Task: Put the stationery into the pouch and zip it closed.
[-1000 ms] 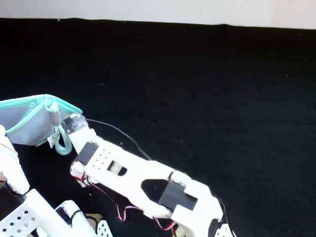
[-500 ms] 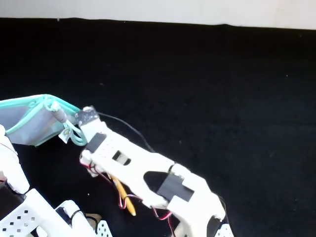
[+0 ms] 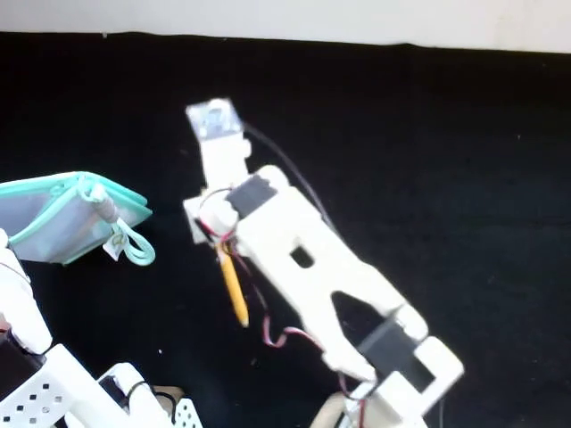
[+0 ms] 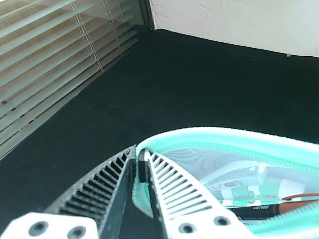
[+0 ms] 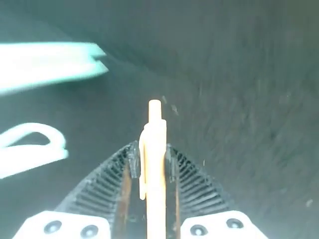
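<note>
- Right arm (image 3: 303, 259): white, black servo blocks, red cables.
- Left arm (image 3: 40, 392): white, perforated plate.
- Left end effector (image 4: 142, 164), right end effector (image 5: 149, 154): dark ribbed faces, white screwed bases.

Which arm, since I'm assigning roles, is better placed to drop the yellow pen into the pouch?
Right: the right hand grips the yellow pen near the pouch, while the left hand holds the pouch's open rim.

Daylight comes through slatted blinds (image 4: 50, 64) beyond the pouch (image 4: 219, 135). The black table (image 3: 428, 178) stays dark and matte, while the white arm (image 3: 303, 259) beside the pouch and the wall (image 3: 357, 18) behind it glare brightly.
</note>
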Tool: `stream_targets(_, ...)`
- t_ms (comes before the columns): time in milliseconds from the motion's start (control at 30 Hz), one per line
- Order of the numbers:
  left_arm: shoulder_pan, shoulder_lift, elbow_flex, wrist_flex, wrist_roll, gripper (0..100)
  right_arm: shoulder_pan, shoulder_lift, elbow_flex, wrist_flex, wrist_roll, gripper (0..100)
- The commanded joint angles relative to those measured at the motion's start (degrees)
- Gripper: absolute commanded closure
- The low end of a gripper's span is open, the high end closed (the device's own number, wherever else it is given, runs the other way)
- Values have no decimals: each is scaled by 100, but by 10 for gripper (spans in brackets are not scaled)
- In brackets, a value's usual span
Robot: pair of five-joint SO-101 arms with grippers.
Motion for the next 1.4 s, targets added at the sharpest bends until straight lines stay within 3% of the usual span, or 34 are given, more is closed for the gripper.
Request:
stream_targets(0,-92,75,207,-18,-18,993,4,-1121,-646,-514,352,992)
stream_targets(133,-92,92,207,0,-18,993,-400,-1376,-1349,-1200,440,991)
stream_targets(433,-92,101,215,0,-18,993,-1508,-365,-3275,-2308,457,991)
stream_targets(600,-92,101,224,0,-18,993,-1631,295,-4462,-2668,466,991)
stream_targets(800,-84,110,224,0,-18,993,-1938,778,-5684,-2651,1609,991)
stream_targets(1000,251,110,224,0,-18,993,-2070,1138,-5710,-2651,1741,991)
stream_targets(1367,215,66,224,0,-18,993,-1710,2378,-5710,-2624,1741,991)
